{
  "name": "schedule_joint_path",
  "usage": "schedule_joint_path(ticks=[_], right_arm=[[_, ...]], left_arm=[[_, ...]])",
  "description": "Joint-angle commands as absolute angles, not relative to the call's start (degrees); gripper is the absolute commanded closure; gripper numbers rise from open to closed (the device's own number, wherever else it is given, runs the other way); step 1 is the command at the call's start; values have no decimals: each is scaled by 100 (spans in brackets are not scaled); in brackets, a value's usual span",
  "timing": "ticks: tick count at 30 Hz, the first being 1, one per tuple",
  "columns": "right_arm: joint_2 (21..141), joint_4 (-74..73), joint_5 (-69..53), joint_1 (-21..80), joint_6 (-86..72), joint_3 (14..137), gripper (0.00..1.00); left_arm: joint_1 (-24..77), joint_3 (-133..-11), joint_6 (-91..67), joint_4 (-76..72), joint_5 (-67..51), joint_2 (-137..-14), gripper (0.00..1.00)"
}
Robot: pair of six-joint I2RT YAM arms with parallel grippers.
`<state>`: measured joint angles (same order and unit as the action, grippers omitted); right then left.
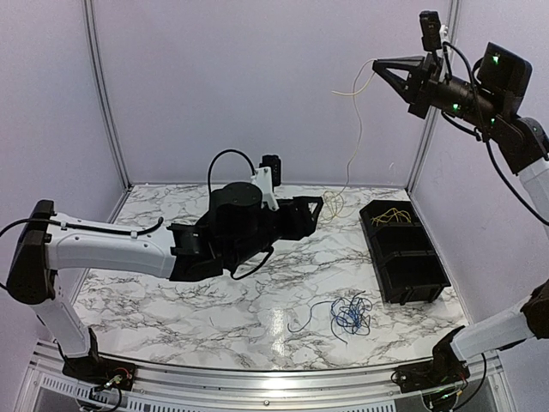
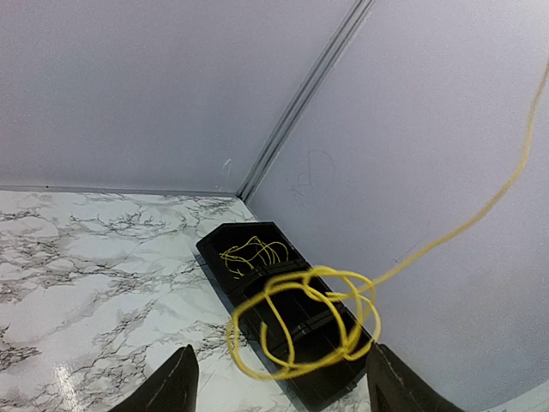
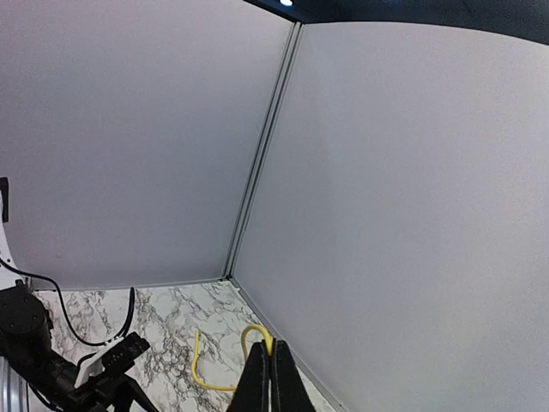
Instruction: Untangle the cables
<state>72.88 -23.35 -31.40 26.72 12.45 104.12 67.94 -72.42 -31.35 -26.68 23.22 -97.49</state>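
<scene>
The yellow cable (image 2: 347,346) runs as one long strand with its long axis close to vertical. Its top end is at the right gripper (image 1: 377,64), which is raised high near the right wall, and it drops down and slightly leftward to a cluster of loops well above the marble table (image 1: 171,300) near the back edge. In the right wrist view the fingers (image 3: 257,382) are pressed flat together, and the cable (image 3: 196,365) curls out right beside their tips, so that gripper is pinching it.

The left gripper (image 1: 316,213) reaches across the middle of the table to the loops. From its own camera both fingers stand wide apart, with the loops hanging in the gap between them. I cannot tell whether the wire touches either finger.

To the right, near the right wall, sits a black divided tray (image 1: 412,275), its long axis running from near to far. Its far compartment holds a second yellow cable (image 1: 391,215), loosely coiled.

A blue cable bundle (image 1: 350,313) lies on the marble, nearer the arm bases and just left of the tray's near end. Dark strands are mixed in, and one blue tail trails off to the left.

Counted, that makes two yellow cables, one blue-and-dark tangle and one tray. Nothing stands between the hanging strand and the tray, but the left arm's bulk covers the table's centre.
</scene>
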Motion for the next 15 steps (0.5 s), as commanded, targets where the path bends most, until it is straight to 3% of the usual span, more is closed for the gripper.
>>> schedule_joint_path(ticks=[1,7,15], right_arm=[[7143,-2206,-3353,2671,987,10405,100],[7124,-2189,-3417,2667,826,10421,100],[7128,-2232,-3334,2666,863,10457,100]], left_arm=[[6662,-7532,-3313,-2474,2632,-10116,31],[6463,-8114,-3676,-2487,2075,-10790,41],[6442,-8331,-3633,-2508,1843,-10893,42]])
